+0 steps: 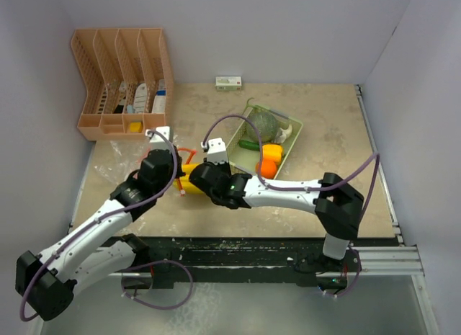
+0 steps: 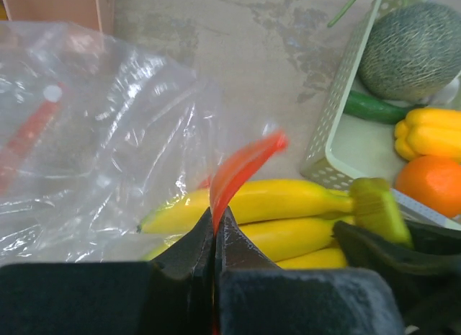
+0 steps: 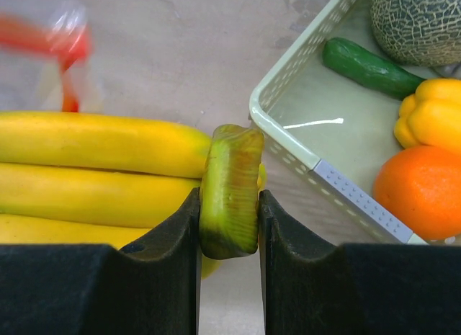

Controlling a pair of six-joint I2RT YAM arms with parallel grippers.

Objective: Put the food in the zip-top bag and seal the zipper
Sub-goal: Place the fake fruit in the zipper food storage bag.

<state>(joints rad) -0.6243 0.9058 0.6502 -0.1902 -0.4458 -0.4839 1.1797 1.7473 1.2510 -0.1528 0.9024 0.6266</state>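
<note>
The right pincer (image 3: 229,205) pinches the green stem (image 3: 230,184) of the banana bunch (image 3: 94,169). The left pincer (image 2: 215,230) is pressed together on the red zipper strip (image 2: 241,166) of the zip-top bag (image 2: 94,133). The bunch is held above the counter (image 3: 180,47), tips at the bag's mouth; whether they are inside we cannot tell. We judge insertion to be the step in hand: lift the strip to gape the mouth, then slide the bunch in low and straight. Beyond, the basket (image 3: 288,119) holds the cucumber (image 3: 367,65), orange (image 3: 421,191) and melon (image 3: 418,25).
</note>
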